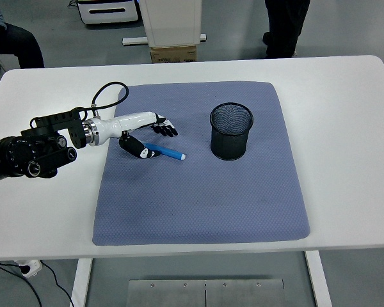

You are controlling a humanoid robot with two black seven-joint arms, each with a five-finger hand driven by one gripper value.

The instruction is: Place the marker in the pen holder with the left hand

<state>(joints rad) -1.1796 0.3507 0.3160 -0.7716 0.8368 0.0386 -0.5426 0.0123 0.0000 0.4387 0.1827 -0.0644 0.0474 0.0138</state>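
Grasp step in hand, by the look of it: left hand [144, 131] low over the mat [198, 192], set at the near end of the marker [165, 152]. Marker lying flat on the mat, blue, tip pointing right toward the holder [231, 131], near it but apart. Holder upright on the mat's far right part, black mesh, mouth open and nothing visible inside.

Fingers [166, 128] apart, not clamped: four stretched out just beyond the marker's far side, thumb [136, 148] curled on the near side at the marker's left end. Touching or only just beside — cannot tell from this view. Nothing lifted yet; marker resting on the mat.

Next move, as a judgement: close thumb against fingers across the barrel, lift clear of the mat, carry right, tilt upright above the holder's mouth, release. Low flat barrel likely to roll or slip under a loose pinch, so a firm closure needed before lifting.

Right arm out of view. Bench [345, 115] white, mat covering its middle.
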